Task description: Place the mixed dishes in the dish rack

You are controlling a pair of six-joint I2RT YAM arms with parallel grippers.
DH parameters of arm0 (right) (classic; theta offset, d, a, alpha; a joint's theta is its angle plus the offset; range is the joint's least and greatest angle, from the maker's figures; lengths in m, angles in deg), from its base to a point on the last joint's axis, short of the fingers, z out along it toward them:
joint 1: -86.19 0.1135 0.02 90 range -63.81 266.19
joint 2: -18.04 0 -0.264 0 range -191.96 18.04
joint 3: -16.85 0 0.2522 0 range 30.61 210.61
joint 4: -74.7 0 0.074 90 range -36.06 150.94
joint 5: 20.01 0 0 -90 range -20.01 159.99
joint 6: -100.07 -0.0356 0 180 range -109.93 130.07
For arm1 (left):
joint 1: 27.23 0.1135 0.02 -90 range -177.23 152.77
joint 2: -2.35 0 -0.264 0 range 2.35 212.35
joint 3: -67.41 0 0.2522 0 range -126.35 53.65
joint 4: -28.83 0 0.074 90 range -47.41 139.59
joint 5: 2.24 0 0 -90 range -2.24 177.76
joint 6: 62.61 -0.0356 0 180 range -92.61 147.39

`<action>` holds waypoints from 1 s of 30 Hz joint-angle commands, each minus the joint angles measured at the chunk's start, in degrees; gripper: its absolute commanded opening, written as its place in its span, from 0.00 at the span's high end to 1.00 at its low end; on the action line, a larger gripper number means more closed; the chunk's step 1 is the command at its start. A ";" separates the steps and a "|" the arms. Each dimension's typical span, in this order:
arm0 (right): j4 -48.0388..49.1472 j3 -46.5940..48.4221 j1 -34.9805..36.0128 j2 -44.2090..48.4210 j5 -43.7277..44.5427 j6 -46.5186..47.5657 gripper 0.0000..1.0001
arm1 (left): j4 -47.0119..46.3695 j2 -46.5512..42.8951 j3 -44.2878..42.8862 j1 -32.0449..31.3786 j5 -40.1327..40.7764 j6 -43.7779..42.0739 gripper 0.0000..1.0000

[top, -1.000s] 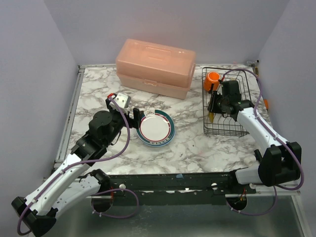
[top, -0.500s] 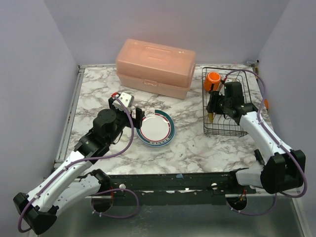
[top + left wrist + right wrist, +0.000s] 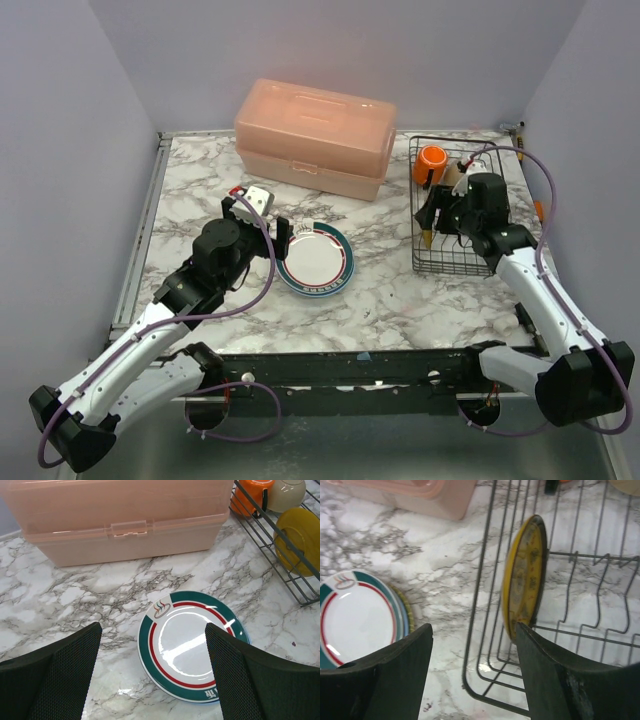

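The black wire dish rack [image 3: 470, 262] stands at the right. In it are the orange mug [image 3: 431, 160], a cream bowl [image 3: 458, 173] and the yellow plate [image 3: 428, 235], upright on edge between prongs. My right gripper [image 3: 438, 212] is open above the rack's left side, with the yellow plate [image 3: 524, 580] just beyond the jaws and not gripped. A white plate with teal and red rings [image 3: 316, 260] tops a low stack on the table. My left gripper [image 3: 282, 232] is open at its left edge, and the plate [image 3: 192, 645] lies beyond and below the fingers [image 3: 50, 675].
The big pink lidded box [image 3: 312, 135] sits at the back centre, close behind the plate stack and left of the rack. Under the top plate a blue rim and a yellow-green rim [image 3: 406, 607] show. Purple walls enclose the marble table [image 3: 190, 190].
My right gripper has drawn back and up from the yellow plate, which stays upright in the rack. My left gripper has barely moved.
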 commanded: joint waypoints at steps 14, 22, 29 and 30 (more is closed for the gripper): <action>9.30 6.68 39.38 -11.92 11.93 -14.39 0.32 | -0.52 -2.06 0.29 -0.15 5.09 -0.79 0.16; 6.24 5.84 45.26 -18.32 19.15 -14.90 0.32 | -0.85 -3.38 0.95 -0.23 5.61 -0.39 0.16; 4.57 2.43 45.31 -17.91 26.51 -18.04 0.43 | 0.26 0.30 -0.06 -0.15 1.99 0.50 0.16; 3.81 2.53 45.23 -18.44 28.07 -18.48 0.46 | 0.88 1.25 -0.41 -0.15 1.24 0.49 0.16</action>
